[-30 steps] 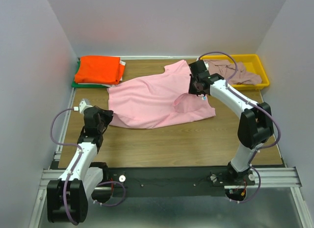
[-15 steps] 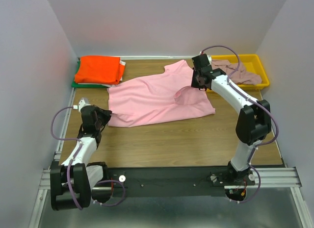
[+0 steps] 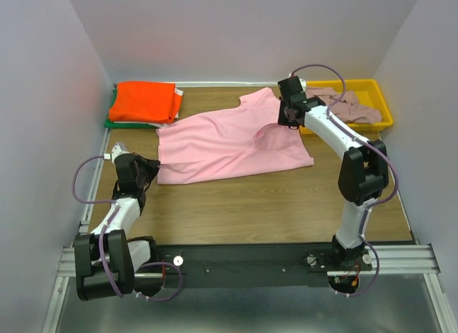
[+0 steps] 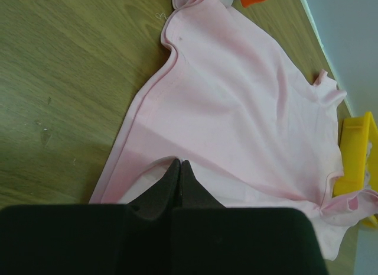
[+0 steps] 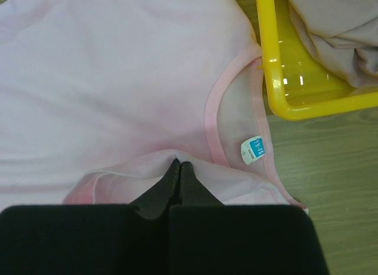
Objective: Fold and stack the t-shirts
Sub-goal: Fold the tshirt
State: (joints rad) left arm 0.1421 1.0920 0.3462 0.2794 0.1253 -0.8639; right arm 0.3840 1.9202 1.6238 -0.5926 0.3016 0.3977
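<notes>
The light pink t-shirt (image 3: 222, 143) lies spread across the middle of the table. My left gripper (image 3: 152, 168) is shut on its hem at the near left corner; in the left wrist view the fingertips (image 4: 179, 164) pinch a lifted fold of pink cloth (image 4: 236, 97). My right gripper (image 3: 286, 122) is shut on the pink shirt (image 5: 118, 80) beside the collar, near the blue size label (image 5: 254, 149). The folded orange t-shirt (image 3: 145, 100) lies on a green one (image 3: 113, 122) at the back left. The mauve t-shirt (image 3: 347, 105) lies crumpled in the tray.
The yellow plastic tray (image 3: 379, 122) stands at the back right, close to my right gripper; its corner (image 5: 273, 80) almost touches the pink collar. Grey walls close in the left, back and right sides. Bare wood shows in front of the shirt.
My right gripper has moved back toward the far wall with the collar area, and my left gripper has drawn the hem slightly left. The pink shirt lies flatter and more stretched.
</notes>
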